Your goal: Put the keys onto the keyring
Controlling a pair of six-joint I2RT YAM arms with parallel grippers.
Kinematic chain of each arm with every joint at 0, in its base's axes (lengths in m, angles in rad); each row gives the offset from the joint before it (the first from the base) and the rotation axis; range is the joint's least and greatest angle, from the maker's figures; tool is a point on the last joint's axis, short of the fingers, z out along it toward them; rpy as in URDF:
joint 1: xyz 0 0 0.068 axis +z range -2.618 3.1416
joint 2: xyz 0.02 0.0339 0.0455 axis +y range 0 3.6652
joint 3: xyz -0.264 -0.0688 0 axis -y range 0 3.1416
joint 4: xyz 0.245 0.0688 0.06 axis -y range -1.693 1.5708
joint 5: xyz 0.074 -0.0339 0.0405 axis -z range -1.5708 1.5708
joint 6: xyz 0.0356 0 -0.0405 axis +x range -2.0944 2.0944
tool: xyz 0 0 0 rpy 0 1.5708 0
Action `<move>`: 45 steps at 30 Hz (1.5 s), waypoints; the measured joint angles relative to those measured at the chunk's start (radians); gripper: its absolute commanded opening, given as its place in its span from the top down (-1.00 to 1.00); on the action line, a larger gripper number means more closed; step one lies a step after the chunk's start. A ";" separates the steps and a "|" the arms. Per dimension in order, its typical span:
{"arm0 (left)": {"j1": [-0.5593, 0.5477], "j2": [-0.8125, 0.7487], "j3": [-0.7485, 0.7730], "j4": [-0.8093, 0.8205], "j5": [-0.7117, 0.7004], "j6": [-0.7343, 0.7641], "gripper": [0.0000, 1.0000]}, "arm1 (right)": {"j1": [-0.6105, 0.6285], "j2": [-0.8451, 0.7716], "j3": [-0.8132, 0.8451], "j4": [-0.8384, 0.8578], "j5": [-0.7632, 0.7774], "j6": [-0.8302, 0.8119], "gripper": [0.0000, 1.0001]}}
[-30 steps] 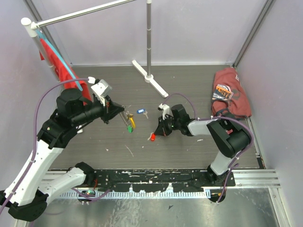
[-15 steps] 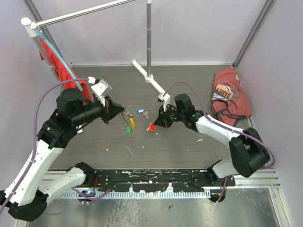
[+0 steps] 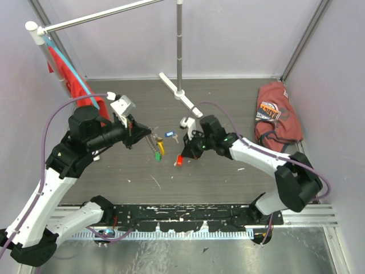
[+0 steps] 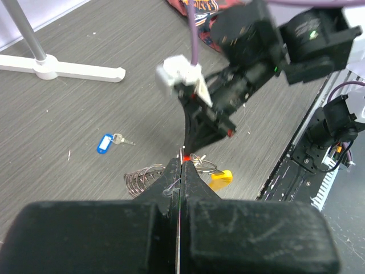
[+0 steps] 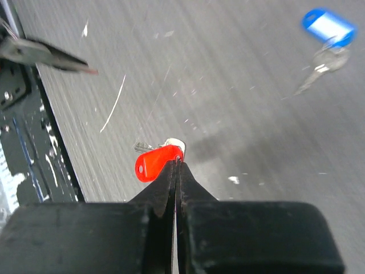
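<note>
A dark, wood-grained table (image 3: 217, 184) fills the bay, with pale walls around it.

At its middle we find the red key (image 5: 155, 162), pinched at the ring end of its plastic head by the right gripper (image 5: 176, 166), whose fingers are pressed fully together on it. The shadow beneath it suggests the key is held well clear of the table. Its red head sticks out sideways from the fingertips, and a little of the metal blade shows behind it.

The keyring (image 4: 141, 178) is higher up than the key, on the robot's left. It appears to dangle from the left gripper (image 4: 181, 166), whose fingers are also closed tight, with thin wire crossing their tips. A yellow tag (image 4: 220, 178) and a green tag (image 3: 157, 156) hang below it.

The right fingertips are well below the left ones, and the red key sits at that lower level, nearer the right arm. We judge that the coming move depends on this height difference: the key has to travel up and leftward, with the hole in its head turned to face the loop.

The blue key (image 3: 169, 135) lies flat on the table just beyond the pair, with nothing holding it. Farther back stands a white pole stand (image 3: 180, 96), and a crumpled red cloth (image 3: 278, 111) lies at the far right.
</note>
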 measured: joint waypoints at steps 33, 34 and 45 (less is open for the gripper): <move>0.000 -0.034 0.000 -0.005 -0.007 -0.001 1.00 | 0.026 0.234 -0.220 0.412 0.034 0.159 0.10; 0.000 -0.034 0.000 -0.005 -0.007 -0.001 1.00 | 0.022 0.230 -0.233 0.431 0.034 0.174 0.10; 0.000 -0.030 0.000 -0.005 -0.007 -0.001 1.00 | 0.021 0.246 -0.291 0.562 0.026 0.251 0.30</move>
